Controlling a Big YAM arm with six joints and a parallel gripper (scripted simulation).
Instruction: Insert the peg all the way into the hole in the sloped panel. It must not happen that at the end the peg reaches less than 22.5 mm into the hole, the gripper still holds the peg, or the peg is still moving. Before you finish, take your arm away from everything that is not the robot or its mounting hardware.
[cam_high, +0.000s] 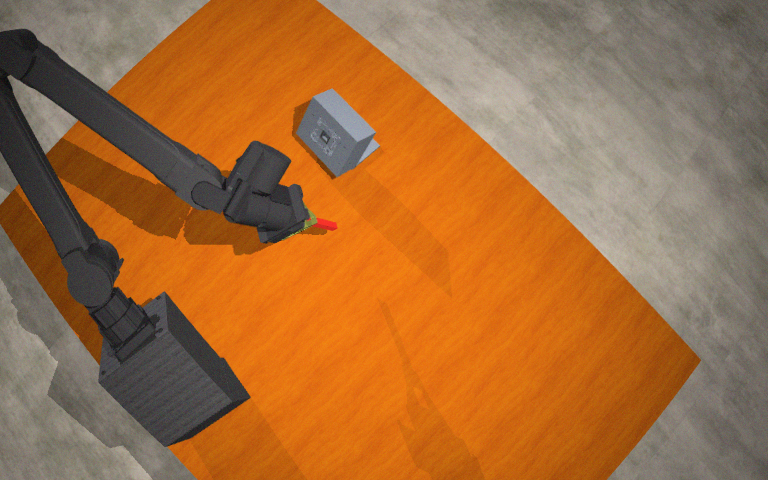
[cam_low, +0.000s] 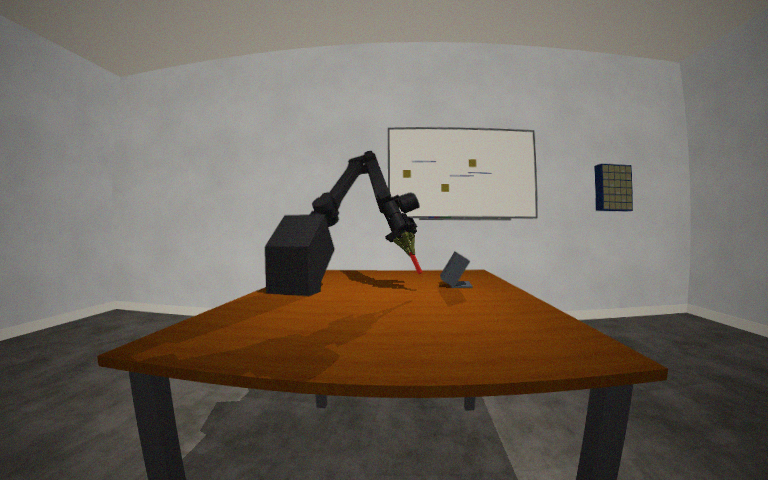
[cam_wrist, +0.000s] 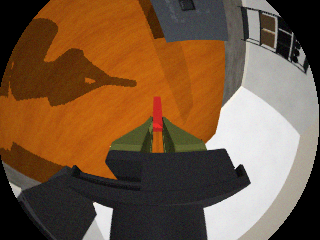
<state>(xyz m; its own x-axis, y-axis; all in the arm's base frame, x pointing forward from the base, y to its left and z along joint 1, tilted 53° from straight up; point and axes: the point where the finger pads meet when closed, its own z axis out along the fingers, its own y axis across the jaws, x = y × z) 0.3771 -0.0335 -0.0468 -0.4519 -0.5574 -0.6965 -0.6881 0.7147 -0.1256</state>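
Observation:
The red peg (cam_high: 326, 224) (cam_low: 416, 264) (cam_wrist: 157, 111) is held at one end between the fingertips of my gripper (cam_high: 313, 220) (cam_low: 411, 254) (cam_wrist: 157, 120), which is shut on it. The peg is tilted, its free end pointing down and away from the fingers, above the table. The grey sloped panel (cam_high: 346, 120) (cam_low: 454, 267) (cam_wrist: 195, 25) stands on its base, apart from the peg, beyond it in the wrist view. Its square hole (cam_high: 324, 136) (cam_wrist: 187, 4) shows in its sloped face; in the wrist view it is at the top edge. The hole is not visible in the exterior view.
The orange wooden table (cam_high: 509, 271) (cam_low: 453, 350) (cam_wrist: 115, 30) carries the panel and the arm's dark box-shaped base (cam_high: 164, 373) (cam_low: 294, 260). A whiteboard (cam_low: 498, 186) hangs on the wall behind. Shadows of the arm and panel fall on the table.

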